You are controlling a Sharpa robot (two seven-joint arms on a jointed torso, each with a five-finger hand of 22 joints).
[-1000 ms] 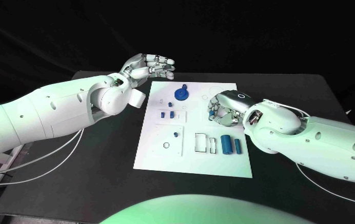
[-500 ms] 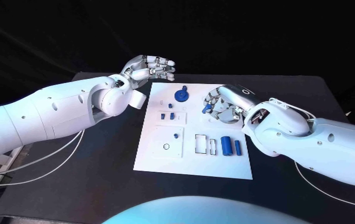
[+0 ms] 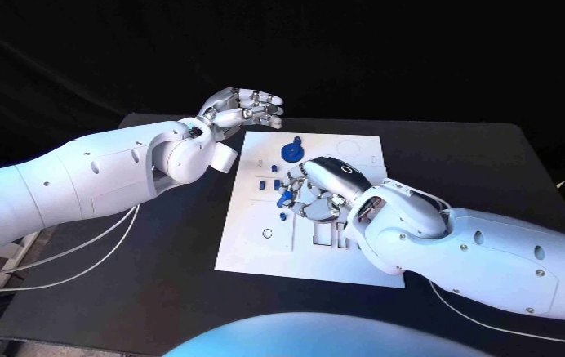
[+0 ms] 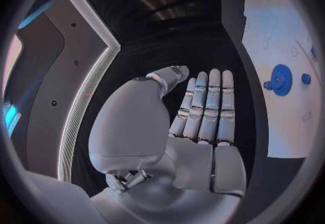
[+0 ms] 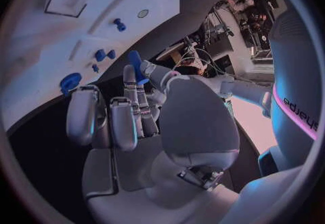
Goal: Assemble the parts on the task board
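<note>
Here the right hand pinches a blue part at the middle of the task board; the left hand, upper left, grasps nothing, fingers straight.

Arms and hands: appearance
Both arms have glossy white rounded shells with small dark screw holes; hands are silver, segmented metal; thin white cables trail beneath each arm.
</note>
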